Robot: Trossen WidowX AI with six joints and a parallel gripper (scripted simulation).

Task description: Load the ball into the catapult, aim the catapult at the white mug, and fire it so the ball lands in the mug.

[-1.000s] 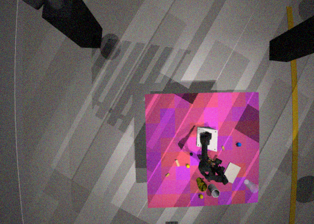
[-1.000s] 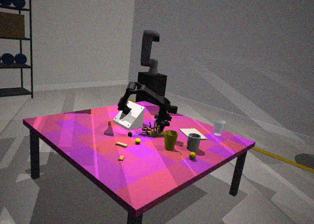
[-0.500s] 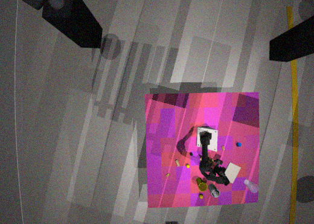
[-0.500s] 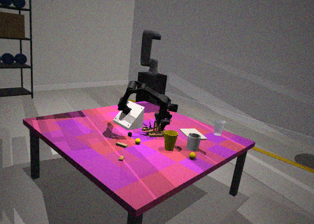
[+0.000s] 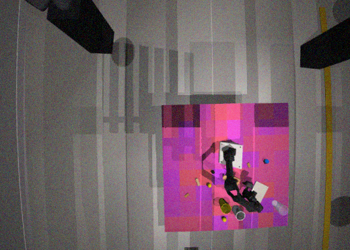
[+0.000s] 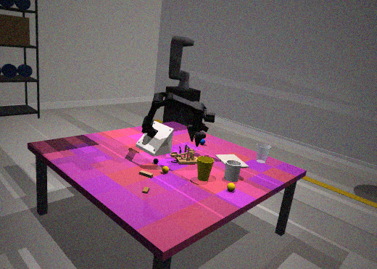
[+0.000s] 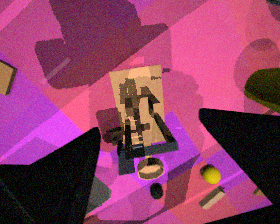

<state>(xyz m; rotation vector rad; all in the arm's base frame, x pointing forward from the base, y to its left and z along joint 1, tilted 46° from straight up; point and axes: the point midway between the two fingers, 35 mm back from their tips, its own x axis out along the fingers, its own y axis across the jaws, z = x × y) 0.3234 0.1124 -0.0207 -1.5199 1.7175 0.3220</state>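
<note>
The wooden catapult [image 5: 237, 180] [image 6: 188, 161] [image 7: 153, 117] stands on the table, with its round cup [image 7: 150, 169] at the near end in the wrist view; no ball shows in it. My gripper [image 6: 194, 142] [image 7: 150, 122] is open and empty above the catapult, fingers to either side in the wrist view. The pale grey-white mug [image 5: 239, 214] [image 6: 232, 172] stands upright beside the olive cup [image 5: 225, 206] [image 6: 205, 168]. A yellow ball [image 5: 209, 185] [image 6: 165, 170] [image 7: 211, 174] and a black ball [image 5: 213, 172] [image 6: 156, 161] [image 7: 156, 190] lie near the catapult's cup end.
Another yellow ball [image 5: 224, 219] [image 6: 230, 187] lies near the mugs. A blue ball [image 5: 266, 161] [image 6: 202, 141], a flat white tile [image 5: 260, 190] [image 6: 233, 159] and a clear cup [image 5: 279, 207] [image 6: 263, 154] are on the other side. Small wooden blocks and the arm's sloped white stand [image 6: 164, 138] are around.
</note>
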